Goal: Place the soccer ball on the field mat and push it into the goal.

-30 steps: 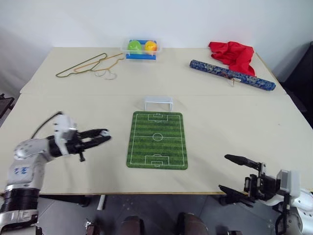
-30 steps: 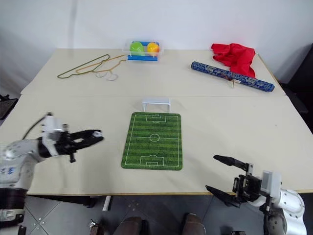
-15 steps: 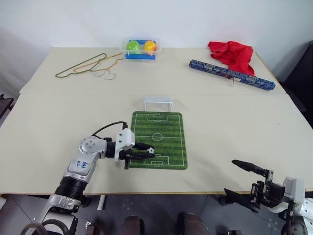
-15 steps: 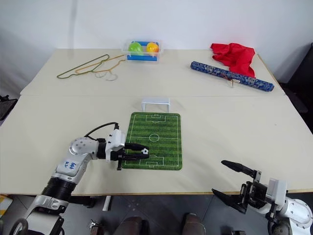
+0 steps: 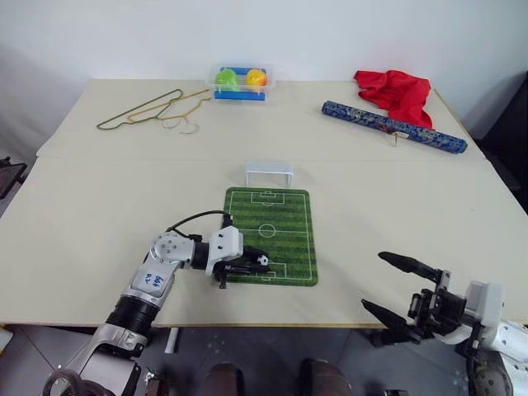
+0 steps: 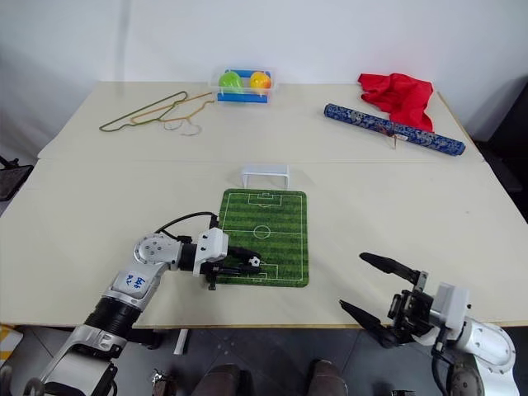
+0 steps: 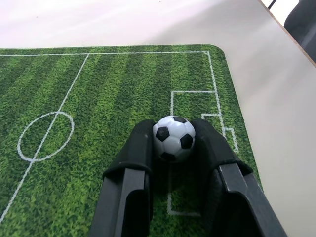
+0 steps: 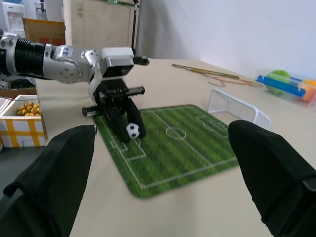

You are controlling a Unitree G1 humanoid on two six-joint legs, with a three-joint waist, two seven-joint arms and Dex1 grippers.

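Up close, left gripper (image 7: 173, 136) pinches soccer ball (image 7: 174, 138) — seemingly on field mat (image 7: 74, 98); right gripper (image 5: 400, 286) spread, empty.

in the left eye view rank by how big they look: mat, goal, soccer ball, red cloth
1. mat
2. red cloth, though it lies farther from the camera
3. goal
4. soccer ball

No words or numbers can be read here. A small blue mark on the left arm (image 5: 154, 280) is too tiny to read.
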